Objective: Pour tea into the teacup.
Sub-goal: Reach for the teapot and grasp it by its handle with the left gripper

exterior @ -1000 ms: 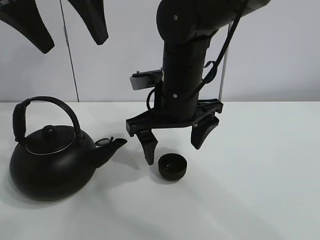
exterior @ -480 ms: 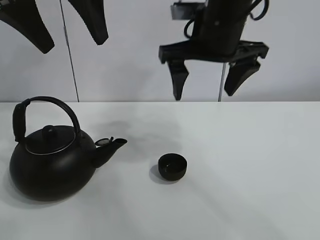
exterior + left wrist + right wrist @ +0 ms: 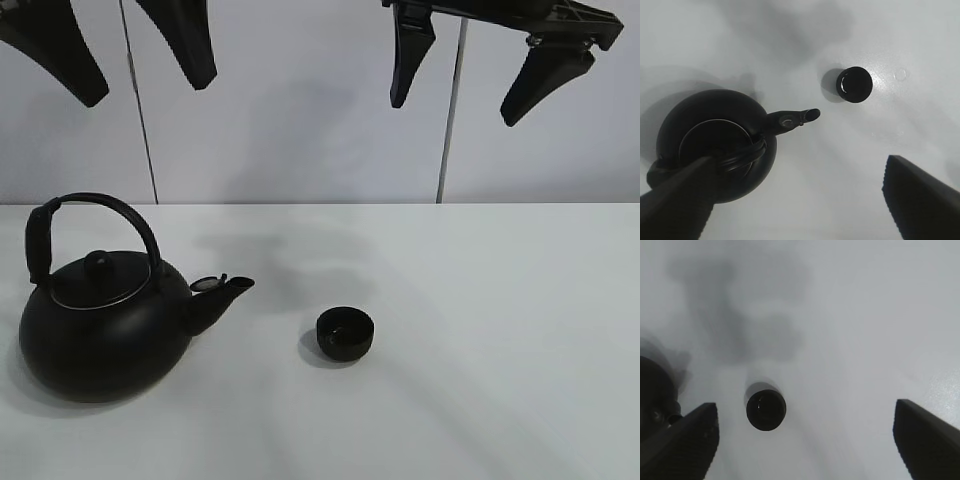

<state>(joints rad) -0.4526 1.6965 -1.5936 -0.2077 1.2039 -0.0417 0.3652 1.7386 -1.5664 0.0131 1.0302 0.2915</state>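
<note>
Claws are hanging high, jaws apart, gripping nothing: left claw [image 3: 125, 45] over the kettle [image 3: 105, 330], right claw [image 3: 458, 100] above the teacup [image 3: 345, 333], which is sitting upright on the table [image 3: 520, 380] near the spout [image 3: 235, 287]. I am judging the pour finished: grasping, lifting and tilting are all done.

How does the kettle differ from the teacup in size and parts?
The kettle is far bigger than the teacup. The kettle has an arched handle, a lid and a spout; the teacup has none and is open on top. Both are black and stand upright on the white table.
</note>
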